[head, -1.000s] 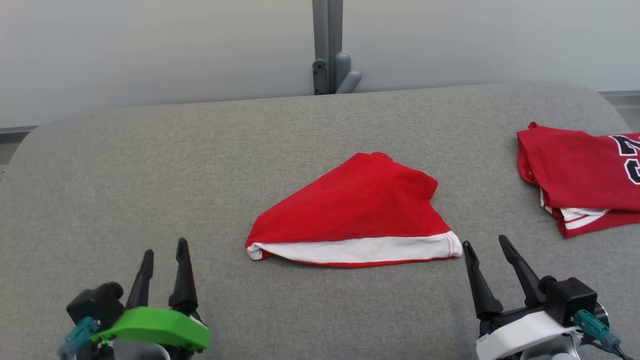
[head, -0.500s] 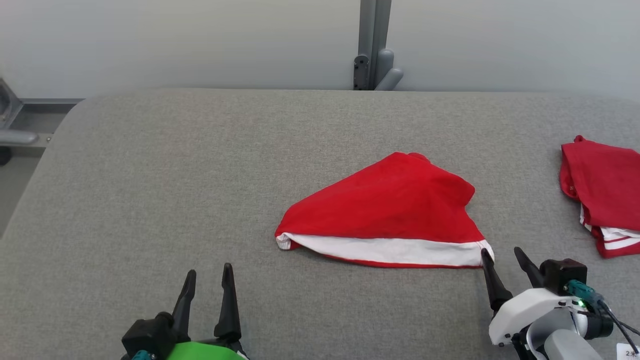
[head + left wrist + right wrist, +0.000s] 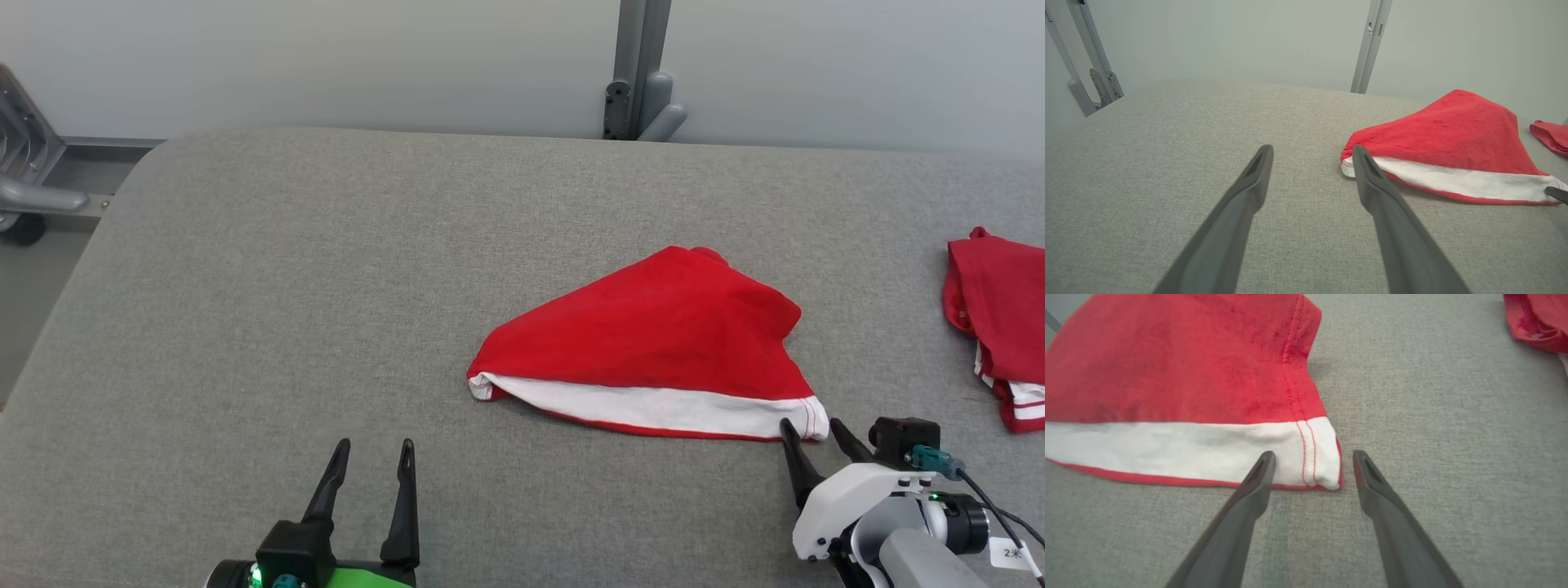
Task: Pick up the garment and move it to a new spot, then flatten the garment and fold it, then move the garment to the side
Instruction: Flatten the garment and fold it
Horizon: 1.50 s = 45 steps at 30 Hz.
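- The head view is swinging leftward across the table [image 3: 269,278], so everything is sliding right in the picture. This is the camera moving, not the cloth.
- The garment [image 3: 653,343], red with a white band [image 3: 653,406] along its near edge, is lying in a loose triangle near the middle of the table, not yet lifted.
- The right hand [image 3: 808,426] is closing in on the garment's near right corner. Its fingers [image 3: 1257,473], spread wide and holding nothing, are now straddling the hem corner.
- The left hand [image 3: 374,445], equally wide open and empty, is drawing nearer the near left corner but remaining apart from it.
- A second red garment [image 3: 996,327] is lying well apart at the right.
- The pick-up appears to be in preparation: the right hand seems placed to pinch, while the left probably needs further approach.
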Tool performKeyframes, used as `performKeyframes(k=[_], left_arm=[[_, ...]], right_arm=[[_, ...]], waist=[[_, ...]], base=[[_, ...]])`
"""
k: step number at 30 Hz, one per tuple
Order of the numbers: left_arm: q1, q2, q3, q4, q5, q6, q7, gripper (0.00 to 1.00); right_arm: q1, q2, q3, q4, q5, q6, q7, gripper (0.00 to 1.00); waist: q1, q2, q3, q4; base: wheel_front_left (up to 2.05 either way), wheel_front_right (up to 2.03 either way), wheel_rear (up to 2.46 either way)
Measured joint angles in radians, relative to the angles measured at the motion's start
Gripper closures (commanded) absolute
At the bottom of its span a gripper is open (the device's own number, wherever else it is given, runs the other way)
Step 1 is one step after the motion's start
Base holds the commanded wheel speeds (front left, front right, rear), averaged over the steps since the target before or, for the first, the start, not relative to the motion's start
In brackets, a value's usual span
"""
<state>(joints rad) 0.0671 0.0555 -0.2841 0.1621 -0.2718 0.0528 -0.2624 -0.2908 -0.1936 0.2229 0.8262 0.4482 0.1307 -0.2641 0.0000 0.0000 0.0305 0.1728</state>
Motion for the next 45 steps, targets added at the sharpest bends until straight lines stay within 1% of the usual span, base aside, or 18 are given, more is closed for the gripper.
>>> performKeyframes(k=[1, 3, 4, 5, 9, 13, 17, 22, 25, 27, 32, 39, 40, 41, 42, 43, 44, 45], left_arm=[[0.000, 0.000, -0.003, 0.002, 0.015, -0.001, 0.000, 0.00], [-0.001, -0.001, -0.007, 0.006, 0.041, -0.004, 0.000, 0.00], [-0.001, -0.002, -0.008, 0.008, 0.051, -0.004, 0.000, 0.00], [-0.001, -0.002, -0.007, 0.007, 0.063, -0.004, 0.000, 0.00], [-0.001, -0.002, -0.008, 0.007, 0.111, -0.008, 0.000, 0.00], [-0.001, -0.002, -0.009, 0.013, 0.159, -0.007, 0.000, 0.00], [-0.001, -0.002, -0.013, 0.037, 0.150, -0.021, 0.000, 0.00], [-0.001, -0.003, -0.073, 0.158, 0.001, -0.132, 0.002, 0.00], [-0.033, -0.006, -0.135, 0.242, -0.114, -0.159, 0.024, 0.00], [-0.083, -0.005, -0.173, 0.305, -0.181, -0.165, 0.041, 0.00], [-0.220, -0.007, -0.298, 0.446, -0.247, -0.165, 0.040, 0.00], [-0.364, -0.006, -0.441, 0.577, -0.344, -0.105, 0.018, 0.00], [-0.379, -0.006, -0.459, 0.588, -0.353, -0.102, 0.014, 0.16], [-0.392, -0.007, -0.475, 0.596, -0.360, -0.094, 0.012, 0.54], [-0.405, -0.006, -0.491, 0.607, -0.364, -0.090, 0.007, 0.60], [-0.416, -0.007, -0.503, 0.615, -0.371, -0.086, 0.005, 0.89], [-0.424, -0.007, -0.516, 0.624, -0.376, -0.081, 0.004, 0.89], [-0.430, -0.007, -0.528, 0.632, -0.377, -0.075, 0.004, 1.00]], right_arm=[[-0.004, -0.001, 0.010, 0.007, 0.009, 0.000, 0.000, 0.08], [-0.009, -0.003, 0.034, 0.014, 0.016, 0.000, 0.000, 0.63], [-0.011, -0.004, 0.041, 0.014, 0.018, 0.000, 0.000, 0.86], [-0.013, -0.007, 0.046, 0.015, 0.021, 0.000, 0.000, 1.00], [-0.018, -0.027, 0.055, 0.007, 0.023, 0.000, 0.000, 1.00], [-0.013, -0.053, 0.025, -0.020, 0.008, 0.000, 0.000, 1.00], [0.007, -0.078, -0.010, -0.042, -0.014, 0.000, 0.000, 1.00], [0.019, -0.085, -0.018, -0.062, -0.030, 0.000, 0.000, 1.00], [0.019, -0.084, -0.021, -0.070, -0.033, 0.000, 0.000, 1.00], [0.017, -0.082, -0.018, -0.074, -0.037, 0.000, 0.000, 1.00], [-0.009, -0.083, -0.002, -0.081, -0.042, 0.000, 0.000, 1.00], [-0.049, -0.105, 0.026, -0.086, -0.041, 0.000, 0.000, 1.00], [-0.053, -0.106, 0.029, -0.088, -0.040, 0.000, 0.000, 1.00], [-0.056, -0.108, 0.031, -0.088, -0.039, 0.000, 0.000, 1.00], [-0.059, -0.110, 0.034, -0.088, -0.038, 0.000, 0.000, 1.00], [-0.061, -0.113, 0.036, -0.088, -0.038, 0.000, 0.000, 1.00], [-0.062, -0.115, 0.038, -0.088, -0.036, 0.000, 0.000, 1.00], [-0.063, -0.118, 0.040, -0.088, -0.036, 0.000, 0.000, 1.00]], waist=[[0.0000, 0.0000, 0.001, 0.001], [0.0000, 0.0000, 0.003, 0.001], [0.0000, 0.0000, 0.003, 0.000], [0.0000, 0.0000, 0.002, -0.001], [0.0000, 0.0000, -0.002, -0.006], [-0.0001, 0.0000, -0.007, -0.015], [0.0000, 0.0000, -0.013, -0.028], [0.0000, 0.0000, -0.016, -0.049], [0.0000, 0.0000, -0.012, -0.057], [0.0000, 0.0000, -0.005, -0.062], [0.0000, 0.0000, 0.019, -0.071], [0.0000, 0.0000, 0.054, -0.092], [0.0000, 0.0000, 0.058, -0.095], [0.0000, 0.0000, 0.062, -0.099], [0.0000, 0.0000, 0.065, -0.103], [0.0000, 0.0000, 0.067, -0.107], [0.0000, 0.0000, 0.068, -0.111], [0.0000, 0.0000, 0.070, -0.114]], base=[[0.00, 0.00, 0.00], [0.00, 0.00, 0.00], [0.00, 0.00, 0.00], [0.00, 0.00, 0.00], [0.00, 0.00, 0.00], [0.00, 0.00, 0.00], [0.00, 0.00, 0.00], [0.00, 0.00, 0.00], [0.00, 0.00, 0.00], [0.00, 0.00, 0.00], [0.00, 0.00, 0.00], [0.00, 0.00, 0.00], [0.00, 0.00, 0.00], [0.00, 0.00, 0.00], [0.00, 0.00, 0.00], [0.00, 0.00, 0.00], [0.00, 0.00, 0.00], [0.00, 0.00, 0.00]])
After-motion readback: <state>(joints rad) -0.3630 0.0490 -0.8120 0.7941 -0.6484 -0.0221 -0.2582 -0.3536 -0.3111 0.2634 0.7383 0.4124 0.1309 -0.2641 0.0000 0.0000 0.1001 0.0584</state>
